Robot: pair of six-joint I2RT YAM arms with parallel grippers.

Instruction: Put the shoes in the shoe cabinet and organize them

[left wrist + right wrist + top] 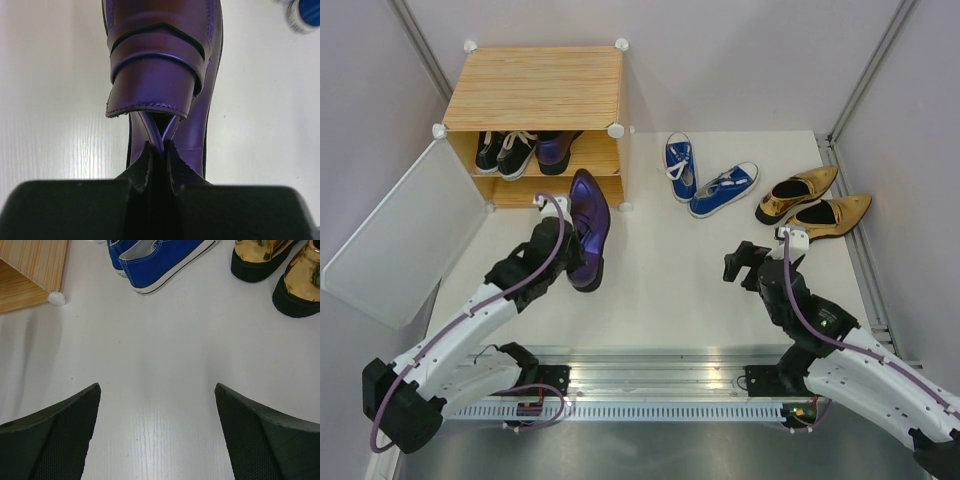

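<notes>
Left pincer [159, 150] pinching heel rim of glossy purple pointed shoe [160, 70], toe pointing away. Light wood-grain shoe cabinet [540, 90] just ahead, door [405, 235] open. Lift clear of desk [670, 270], go in toe-first beside its purple mate [556, 150]. Right pincer [157, 430] spread, empty.

Purple shoe [588, 228], blue-and-white sneakers [723, 190], shiny gold heels [832, 215], black sneakers [505, 152], light wood-grain cabinet [540, 88], white door [405, 235]

Left tool [159, 150]: heeled shoe [160, 65] between its jaws, extending ahead; shoe cabinet [535, 85] beyond, three shelved shoes [520, 152] inside. Right tool [157, 430]: sneaker pair [155, 262] ahead-left, pointed pair [272, 262] ahead-right, on worktop [160, 365].
</notes>
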